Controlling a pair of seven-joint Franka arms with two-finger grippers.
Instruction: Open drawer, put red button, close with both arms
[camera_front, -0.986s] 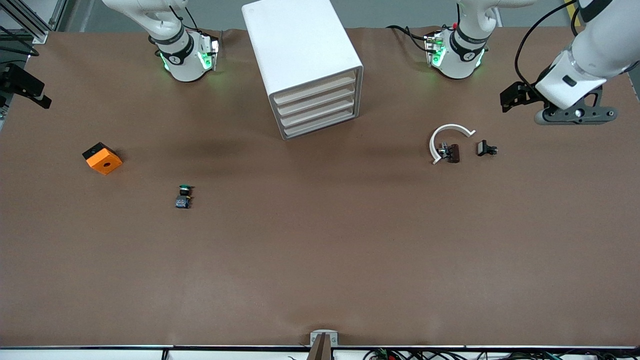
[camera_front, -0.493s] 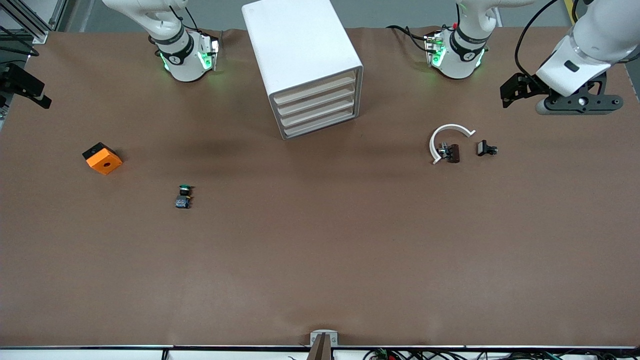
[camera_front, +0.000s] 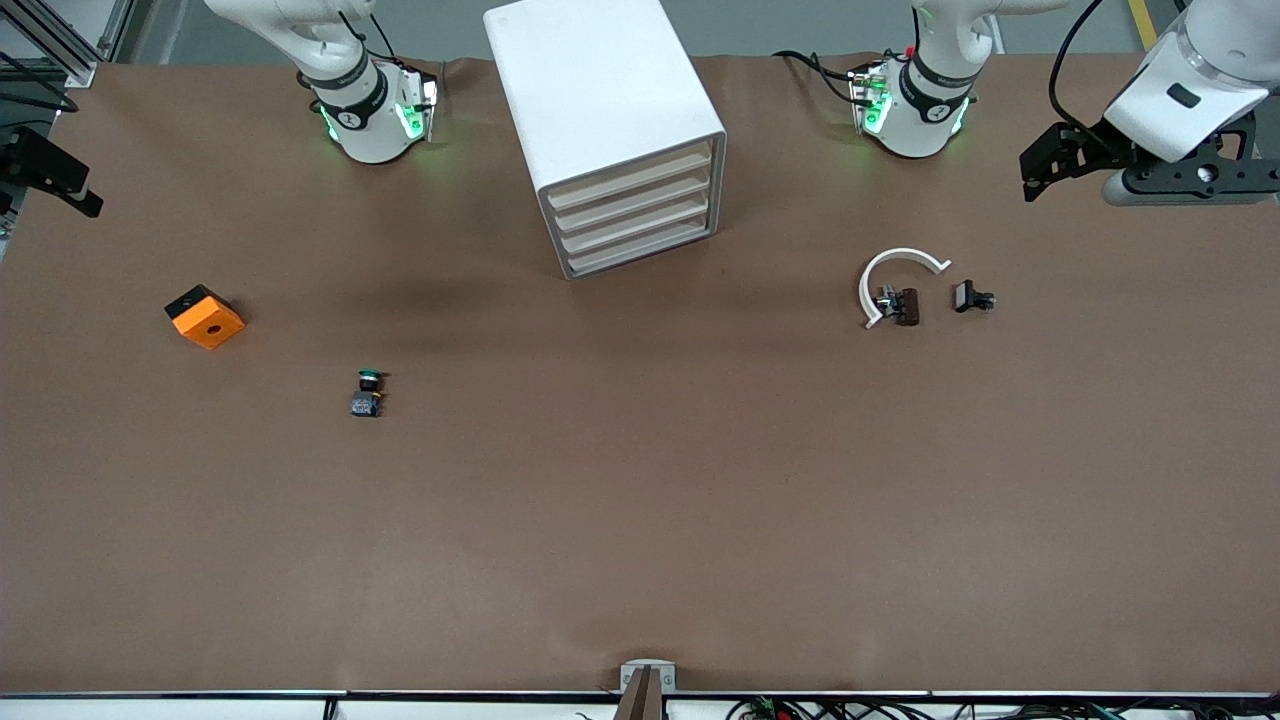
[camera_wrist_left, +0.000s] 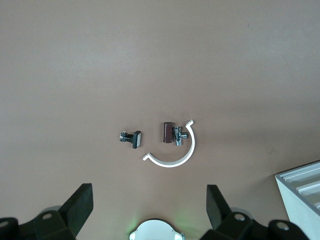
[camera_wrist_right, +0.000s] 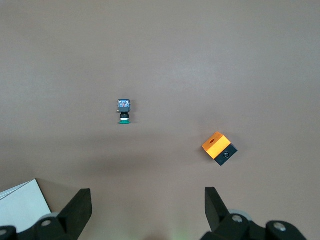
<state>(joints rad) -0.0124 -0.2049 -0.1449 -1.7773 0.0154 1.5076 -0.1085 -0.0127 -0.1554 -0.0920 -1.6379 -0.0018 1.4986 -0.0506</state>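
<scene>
Left gripper (camera_wrist_left: 149, 209) and right gripper (camera_wrist_right: 147, 207) both spread, empty, high over opposite table ends. Cabinet (camera_front: 600, 90) midway between them, drawers (camera_front: 632, 210) all shut. Red button not visible anywhere.

One cabinet (camera_front: 610, 120), four drawers (camera_front: 632, 205), one green-capped button (camera_front: 367, 392), one orange cube (camera_front: 204, 316).

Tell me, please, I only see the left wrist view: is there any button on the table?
Observer: Only a green-capped button, lying toward the right arm's end of the table.
Operator: Are the drawers open?
Observer: No, all four drawers in the white cabinet are shut.
Operator: Where's the other gripper?
Observer: The right gripper hangs open over the right arm's end of the table.
</scene>
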